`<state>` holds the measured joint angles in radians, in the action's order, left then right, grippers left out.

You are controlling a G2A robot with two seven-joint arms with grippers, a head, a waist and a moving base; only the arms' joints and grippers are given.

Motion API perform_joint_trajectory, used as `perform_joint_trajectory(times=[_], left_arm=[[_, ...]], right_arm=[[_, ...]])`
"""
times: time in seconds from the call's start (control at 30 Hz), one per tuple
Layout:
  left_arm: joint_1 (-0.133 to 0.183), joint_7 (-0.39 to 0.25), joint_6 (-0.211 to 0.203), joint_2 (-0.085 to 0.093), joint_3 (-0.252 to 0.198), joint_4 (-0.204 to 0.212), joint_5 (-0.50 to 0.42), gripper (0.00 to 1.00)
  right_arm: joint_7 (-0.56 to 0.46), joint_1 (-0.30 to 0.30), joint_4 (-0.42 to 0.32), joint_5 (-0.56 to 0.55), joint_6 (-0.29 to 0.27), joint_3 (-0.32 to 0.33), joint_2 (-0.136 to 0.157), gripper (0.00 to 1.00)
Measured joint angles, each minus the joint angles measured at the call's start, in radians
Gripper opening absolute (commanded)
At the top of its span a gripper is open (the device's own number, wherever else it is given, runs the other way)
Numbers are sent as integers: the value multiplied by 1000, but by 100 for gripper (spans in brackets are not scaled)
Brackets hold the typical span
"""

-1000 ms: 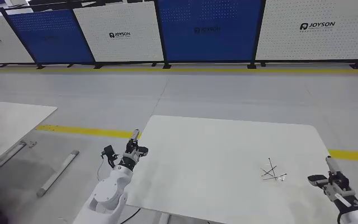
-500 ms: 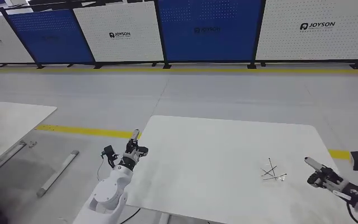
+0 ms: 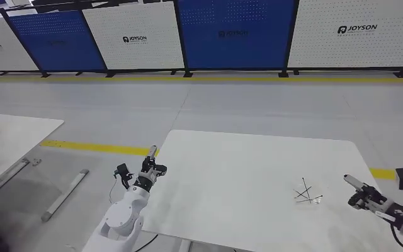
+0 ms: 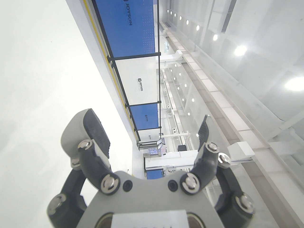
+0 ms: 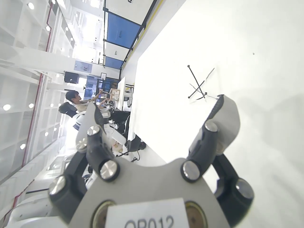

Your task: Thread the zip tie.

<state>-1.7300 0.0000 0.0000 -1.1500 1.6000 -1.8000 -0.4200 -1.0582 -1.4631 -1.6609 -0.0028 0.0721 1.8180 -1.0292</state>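
Lower right of the top view: a small heap of zip ties (image 3: 306, 192) lies on the white surface (image 3: 252, 183), the strands crossed over one another, near the surface's right edge. The right tool (image 3: 351, 189) is just to the right of the heap, by that edge and apart from it, with its two fingers spread wide and nothing between them. In the right wrist view the zip ties (image 5: 197, 86) lie beyond the right tool (image 5: 156, 103), close to one fingertip but not touching it. The left tool (image 3: 154, 159) stands at the surface's left edge, lower left of the top view, well apart from the heap. The left wrist view shows the left tool (image 4: 148, 117) likewise spread and empty. At least three dark ties are distinct. The pale ones blend into the surface, so their number cannot be told. The right arm is cut off at the lower right corner of the top view.
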Motion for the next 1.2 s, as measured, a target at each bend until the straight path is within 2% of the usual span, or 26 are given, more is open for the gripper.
perform_joint_trajectory(times=[0.1,0.27,0.33,0.4,0.47,0.97,1.07,1.2], left_arm=[[0,0,0,0,0,0,0,100],[0,0,0,0,0,0,0,100],[0,0,0,0,0,0,0,100],[0,0,0,0,0,0,0,100],[0,0,0,0,0,0,0,100],[0,0,0,0,0,0,0,100],[0,0,0,0,0,0,0,100],[0,0,0,0,0,0,0,100]], right_arm=[[-139,67,25,-90,-70,-22,17,100],[-302,195,125,-182,-81,-94,35,100],[-331,241,170,-204,-81,-134,38,100],[-334,286,226,-222,-98,-214,44,100],[-332,327,271,-219,-91,-262,50,100],[-332,323,268,-217,-90,-262,50,100],[-332,332,264,-236,-125,-299,56,100],[-332,386,303,-255,-118,-384,69,100]])
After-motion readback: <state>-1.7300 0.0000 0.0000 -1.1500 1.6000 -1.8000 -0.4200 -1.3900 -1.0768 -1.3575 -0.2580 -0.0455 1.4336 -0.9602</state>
